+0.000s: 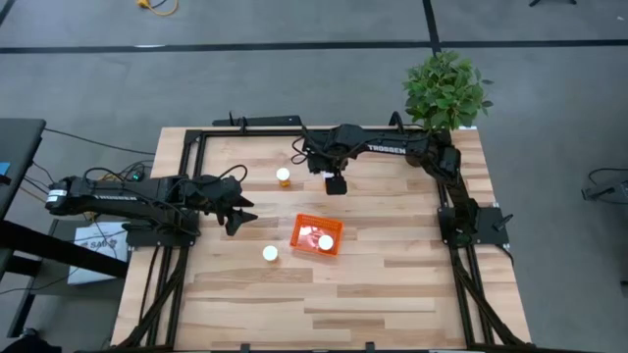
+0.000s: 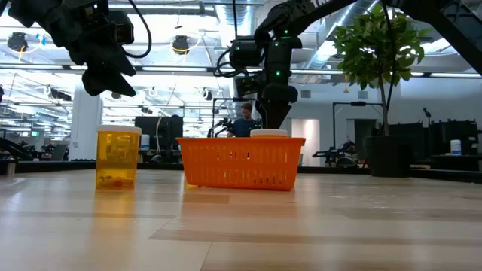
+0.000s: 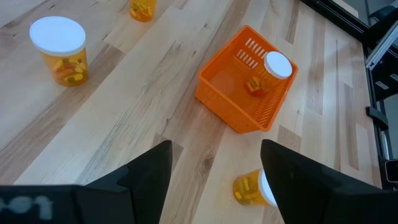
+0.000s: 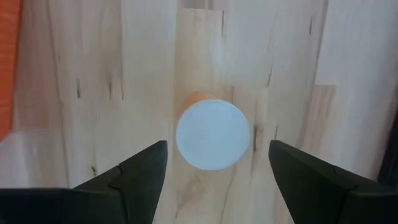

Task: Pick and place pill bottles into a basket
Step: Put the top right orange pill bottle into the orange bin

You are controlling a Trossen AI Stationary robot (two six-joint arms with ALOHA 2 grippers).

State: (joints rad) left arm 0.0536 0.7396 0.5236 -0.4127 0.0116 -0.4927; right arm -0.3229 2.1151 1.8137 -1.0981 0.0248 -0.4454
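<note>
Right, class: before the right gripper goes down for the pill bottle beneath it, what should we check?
1. Right gripper open: ok.
2. Target bottle between the fingers: ok, roughly centred.
3. Target bottle upright, cap up: ok.
4. Room in the basket: ok, only one bottle shows inside.
5. Left gripper out of the way: ok, open and apart from the basket.
6. Gap above the cap: cannot tell.

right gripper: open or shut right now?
Open. In the right wrist view its two dark fingers stand wide apart around the right gripper, above the white-capped translucent orange pill bottle, touching nothing.
</note>
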